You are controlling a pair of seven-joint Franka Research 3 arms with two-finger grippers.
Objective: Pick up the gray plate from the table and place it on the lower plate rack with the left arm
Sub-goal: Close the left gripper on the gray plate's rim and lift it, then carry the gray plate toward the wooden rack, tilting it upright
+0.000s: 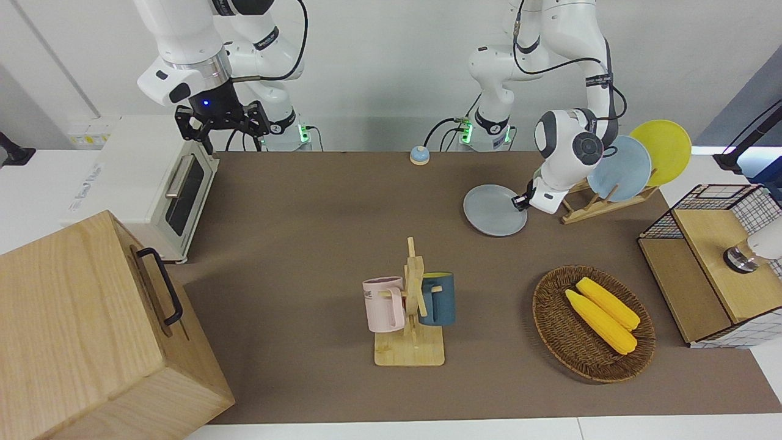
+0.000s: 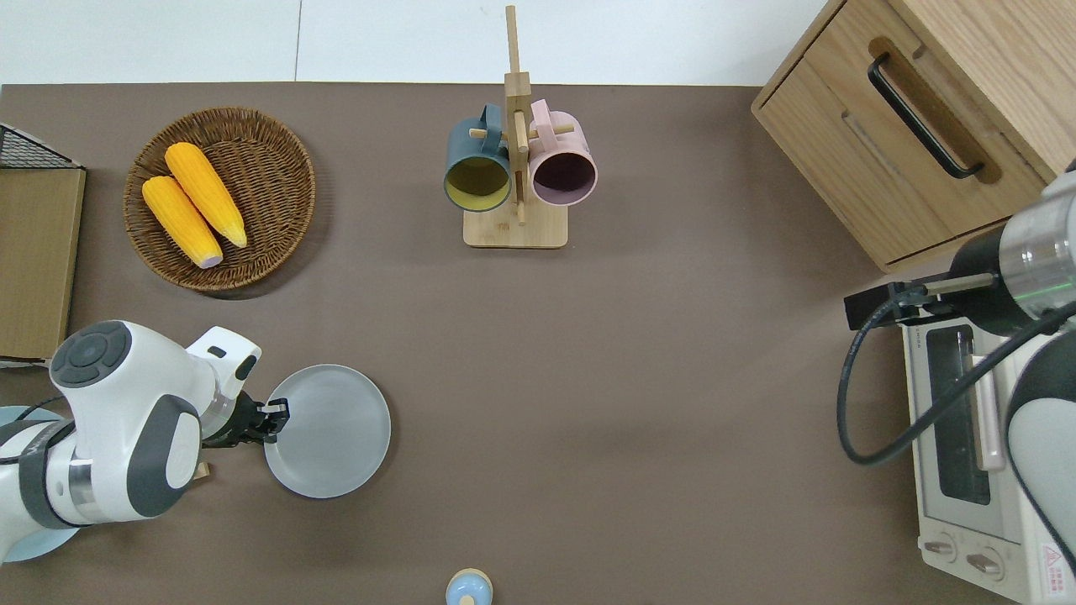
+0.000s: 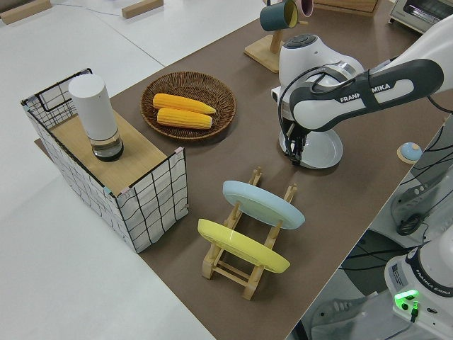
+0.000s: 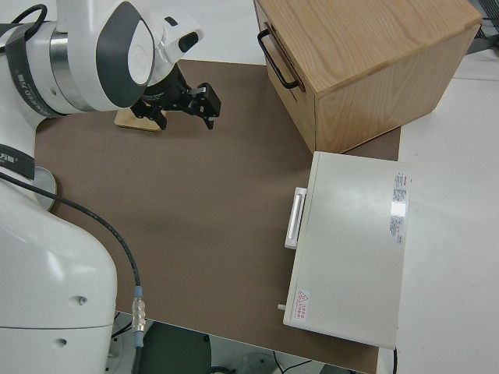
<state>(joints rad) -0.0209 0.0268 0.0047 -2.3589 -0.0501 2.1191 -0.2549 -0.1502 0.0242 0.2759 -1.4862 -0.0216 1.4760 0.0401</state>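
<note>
The gray plate is on the brown table, beside the lower plate rack at the left arm's end. My left gripper is shut on the plate's rim at the side nearest the rack, and that edge is tipped slightly up. The grip also shows in the front view and in the left side view. The rack holds a light blue plate and a yellow plate. My right gripper is parked and open.
A wicker basket with two corn cobs lies farther from the robots than the plate. A wooden mug stand carries two mugs mid-table. A wire-sided box, a wooden drawer cabinet, a toaster oven and a small bell are there too.
</note>
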